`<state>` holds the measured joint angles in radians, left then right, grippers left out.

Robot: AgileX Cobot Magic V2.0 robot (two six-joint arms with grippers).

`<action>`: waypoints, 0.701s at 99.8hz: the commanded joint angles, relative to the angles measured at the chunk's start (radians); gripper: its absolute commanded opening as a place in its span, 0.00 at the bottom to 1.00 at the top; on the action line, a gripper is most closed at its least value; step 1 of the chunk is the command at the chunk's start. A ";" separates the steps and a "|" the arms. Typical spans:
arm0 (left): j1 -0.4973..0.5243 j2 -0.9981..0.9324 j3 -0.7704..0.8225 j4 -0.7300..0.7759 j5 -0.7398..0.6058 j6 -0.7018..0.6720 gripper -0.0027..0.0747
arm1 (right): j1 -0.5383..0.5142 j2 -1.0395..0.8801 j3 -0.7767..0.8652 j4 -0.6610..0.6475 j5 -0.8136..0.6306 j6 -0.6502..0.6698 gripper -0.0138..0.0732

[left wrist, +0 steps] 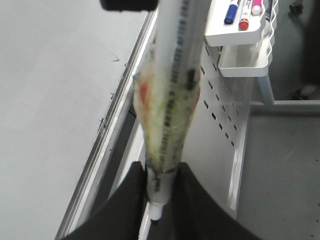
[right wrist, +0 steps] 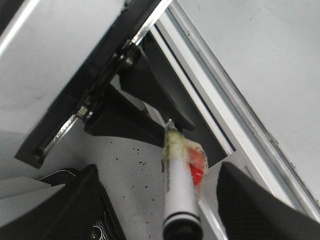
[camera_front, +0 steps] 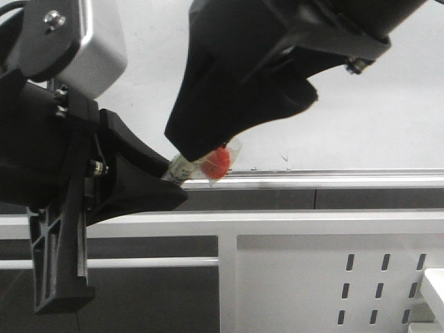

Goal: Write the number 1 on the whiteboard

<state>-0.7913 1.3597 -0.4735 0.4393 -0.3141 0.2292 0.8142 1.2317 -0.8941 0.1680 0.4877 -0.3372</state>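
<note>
The whiteboard [camera_front: 361, 90] fills the back, with its silver tray rail [camera_front: 333, 179] along the lower edge. No long stroke for the number 1 shows on it, only tiny specks. My left gripper [camera_front: 170, 184] is shut on the tip end of a white marker [camera_front: 186, 166] wrapped in yellowish tape with a red piece; the left wrist view shows the marker [left wrist: 172, 90] pinched between the jaws [left wrist: 159, 200]. My right gripper [right wrist: 160, 170] is open, its fingers wide on either side of the marker's body [right wrist: 180, 190], not touching it. In the front view the right gripper [camera_front: 201, 149] hides the marker's upper end.
A white perforated metal panel [camera_front: 333, 277] stands below the rail. A white tray [left wrist: 240, 30] holding several coloured markers hangs on this panel. The two grippers are very close together in front of the rail.
</note>
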 commanded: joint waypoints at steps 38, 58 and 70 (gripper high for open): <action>-0.009 -0.027 -0.030 -0.024 -0.152 -0.001 0.01 | -0.001 -0.020 -0.035 0.027 -0.057 -0.008 0.08; -0.009 -0.027 -0.030 -0.031 -0.197 -0.001 0.07 | -0.001 -0.020 -0.035 0.027 -0.054 -0.008 0.08; -0.009 -0.027 -0.030 -0.043 -0.210 -0.001 0.30 | -0.001 -0.020 -0.035 0.027 -0.054 -0.008 0.08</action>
<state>-0.7946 1.3597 -0.4678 0.4318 -0.3479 0.2309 0.8100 1.2317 -0.8979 0.1552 0.4771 -0.3372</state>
